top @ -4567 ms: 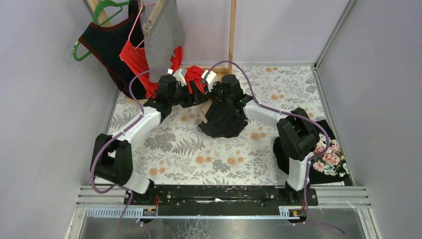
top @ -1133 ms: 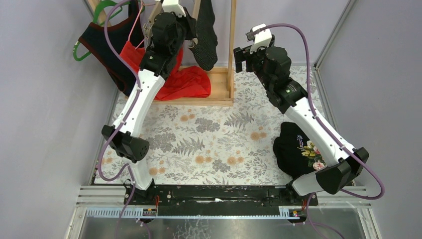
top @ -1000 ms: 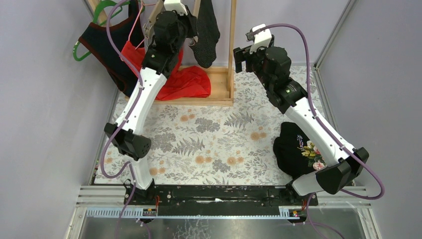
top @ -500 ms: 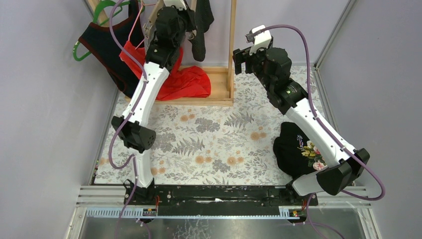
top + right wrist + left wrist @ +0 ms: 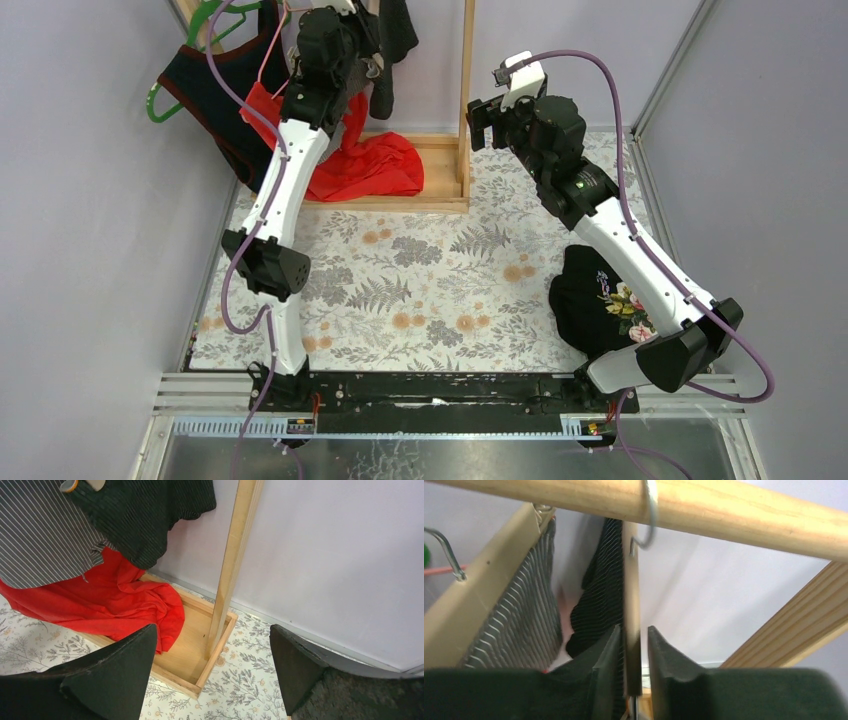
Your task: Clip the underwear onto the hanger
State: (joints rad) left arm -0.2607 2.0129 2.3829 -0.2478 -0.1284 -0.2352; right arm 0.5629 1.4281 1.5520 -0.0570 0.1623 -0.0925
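Hanging at the far left, about 10 o'clock in the overhead view, a green hanger [image 5: 150, 103] carries a dark top [image 5: 215, 95] with red trim. Toward 11 o'clock a red cloth [image 5: 370, 165] drops from the rack and pools on the rack's wooden base [image 5: 192, 645]. Next comes a grey striped cloth [image 5: 519, 625] on a pale wooden hanger [image 5: 479, 590], at 9 o'clock in the left wrist view.

The left arm [image 5: 285, 170] reaches up to the rack's rod [image 5: 734, 510] at 12 o'clock. The left gripper [image 5: 634, 628] has its jaws drawn narrow on either side of the hanger [image 5: 631, 605], which shows edge-on between them. One finger lies against the wood and a sliver of light shows by the other, so I cannot tell whether they pinch it or only flank it. The hanger's metal hook [image 5: 651, 510] curls over the rod. The underwear [image 5: 601, 600], black and ribbed, hangs against the hanger's side, up off the table [image 5: 430, 290]; its clip is hidden.

To the right stands the rack's post [image 5: 235, 565], its foot in the base. The right gripper [image 5: 208, 629] hovers raised at 1 o'clock, apart from the rack, with its jaws spread wide and nothing between them. At 4 o'clock a black flowered cloth [image 5: 600, 300] lies on the table beside the right arm [image 5: 630, 250].
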